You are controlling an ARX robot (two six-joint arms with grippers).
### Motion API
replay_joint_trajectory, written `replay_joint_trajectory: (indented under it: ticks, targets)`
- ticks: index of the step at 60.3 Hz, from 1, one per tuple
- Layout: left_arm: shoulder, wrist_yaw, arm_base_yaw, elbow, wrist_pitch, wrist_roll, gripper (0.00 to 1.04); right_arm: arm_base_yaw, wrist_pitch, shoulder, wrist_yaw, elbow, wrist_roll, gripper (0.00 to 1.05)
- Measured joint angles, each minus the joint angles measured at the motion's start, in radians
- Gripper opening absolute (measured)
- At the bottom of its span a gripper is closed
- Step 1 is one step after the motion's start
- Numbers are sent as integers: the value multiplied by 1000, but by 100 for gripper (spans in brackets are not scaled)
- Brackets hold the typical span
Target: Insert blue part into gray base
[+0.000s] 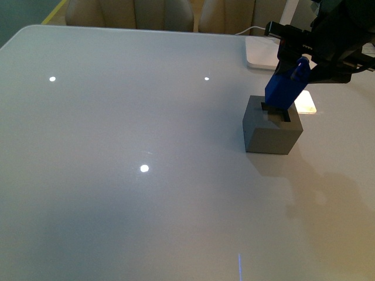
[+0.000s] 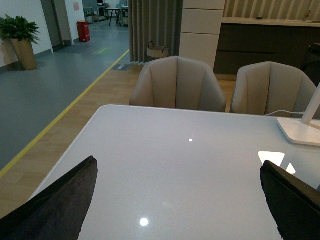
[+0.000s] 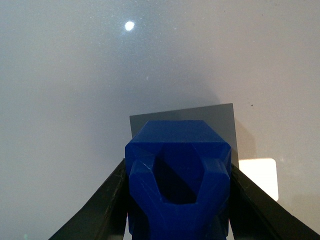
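The blue part (image 1: pixel 285 89) is clamped in the right gripper (image 3: pixel 178 210), tilted, its lower end at the square hole (image 1: pixel 278 115) of the gray base (image 1: pixel 272 136) on the desk (image 1: pixel 117 129). It should be uprighted, squared, then lowered slowly. The left gripper (image 2: pixel 180 200) is spread wide, empty.

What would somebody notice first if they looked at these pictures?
The deep-blue part jumps out first: the right gripper holds it tilted, with its lower end at the square hole in the gray base, toward the right side of the white table. Next come the small bright light spots shining on the table, and a white lamp base behind the gray base.
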Motion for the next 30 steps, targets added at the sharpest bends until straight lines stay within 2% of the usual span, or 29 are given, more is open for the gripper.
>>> replay_joint_trajectory:
  ticks: [30]
  targets:
    - [0,0,0,0,0,0,97,0,-5,31,-5,3,-5,45]
